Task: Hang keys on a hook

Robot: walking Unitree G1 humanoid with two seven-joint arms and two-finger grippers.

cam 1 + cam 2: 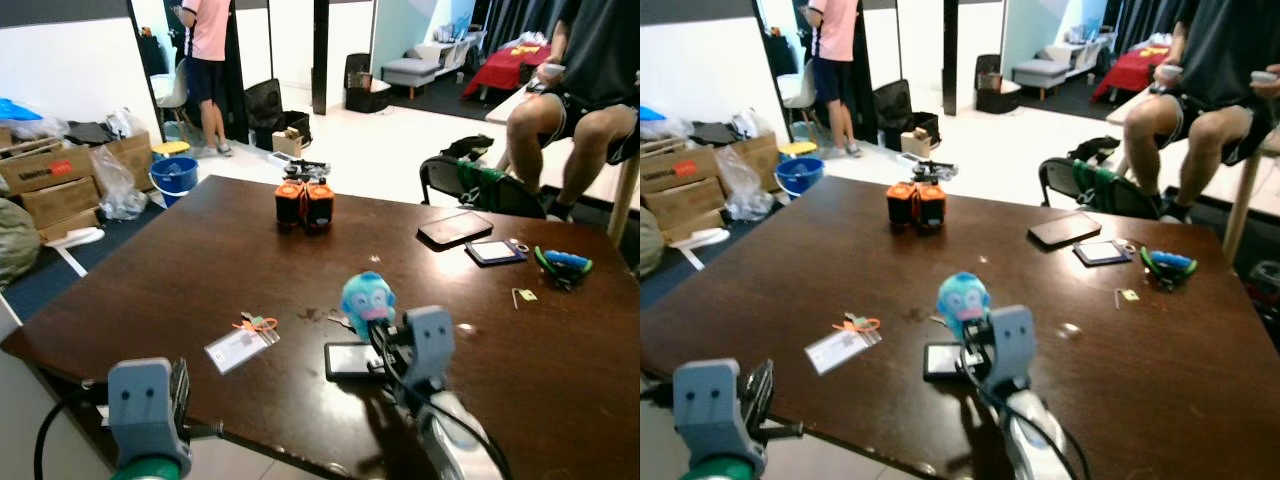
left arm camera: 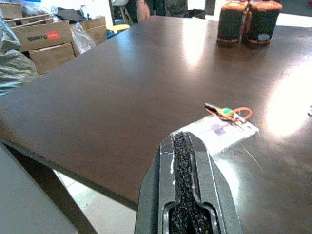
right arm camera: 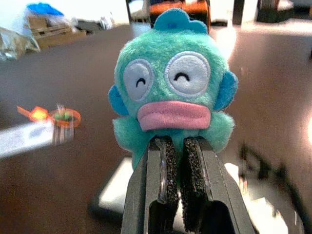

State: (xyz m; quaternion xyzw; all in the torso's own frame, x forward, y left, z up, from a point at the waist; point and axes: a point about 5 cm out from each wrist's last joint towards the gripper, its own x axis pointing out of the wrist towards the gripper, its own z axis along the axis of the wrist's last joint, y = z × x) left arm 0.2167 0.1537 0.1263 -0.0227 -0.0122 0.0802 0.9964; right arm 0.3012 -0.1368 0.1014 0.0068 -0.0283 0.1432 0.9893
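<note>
- The right gripper (image 1: 372, 322) is above the near middle of the table (image 1: 180, 270), its fingers (image 3: 168, 183) pinching the underside of a teal plush (image 3: 170, 92); a thin gap shows between the pads.
- The plush sits upright at the tips of that gripper, its face turned back toward the wrist camera, raised off the tabletop.
- I cannot make out any keys attached to the plush; something small and metallic lies on the table just beside it (image 1: 336, 319), too small to identify.
- Right under the right gripper lies a dark phone (image 1: 352, 359) with a bright screen, flat on the table.
- To the left of the right gripper, apart from it, lies a clear card holder (image 1: 238, 348) with an orange clip (image 1: 257, 324) at its far end.
- The left gripper (image 2: 187, 195) hangs off the near table edge, its fingers pressed together, empty; the card holder lies ahead of its tips.
- Far beyond the right gripper stand two orange-topped black cylinders (image 1: 304, 204), touching each other.
- To the far right of the right gripper lie a dark tablet (image 1: 455, 229), a smaller device (image 1: 494, 251), a blue-green object (image 1: 563, 264) and a small tag (image 1: 524, 295).
- A person (image 1: 585, 90) sits past the table's far right corner; another (image 1: 208, 60) stands far off at the left, near cardboard boxes (image 1: 60, 170) and a blue bucket (image 1: 174, 176).
</note>
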